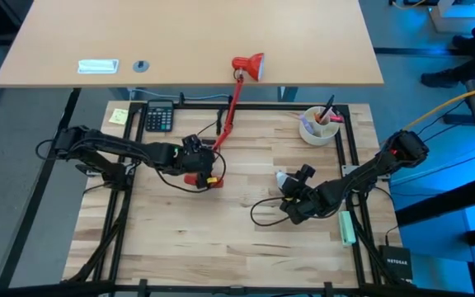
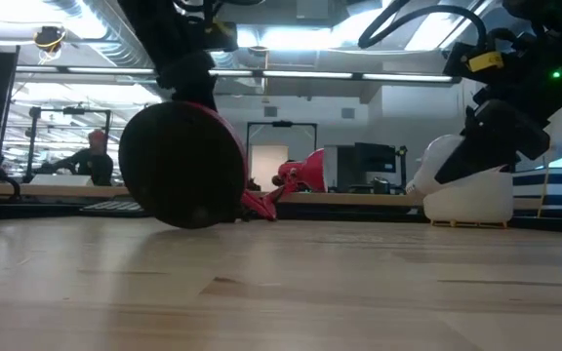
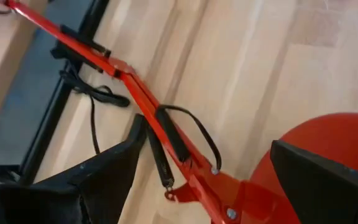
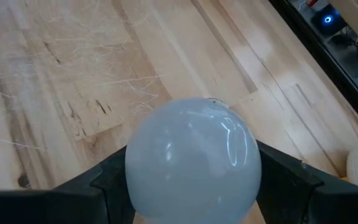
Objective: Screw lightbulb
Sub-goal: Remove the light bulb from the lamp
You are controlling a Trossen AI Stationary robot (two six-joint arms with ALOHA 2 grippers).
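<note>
Lightbulb [image 4: 192,158] gripped between right gripper [image 1: 289,186] fingers, over table [image 1: 221,239] right of centre. Left gripper [image 1: 202,167] open above red lamp [image 3: 185,168] at its base left of centre, not holding it.

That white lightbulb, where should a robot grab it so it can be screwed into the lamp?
Probably by the round glass globe, as the right gripper does now: one finger on each side of the lightbulb at its widest part. That would leave the screw base free to go into the red lamp. Its base isn't clearly visible here.
</note>
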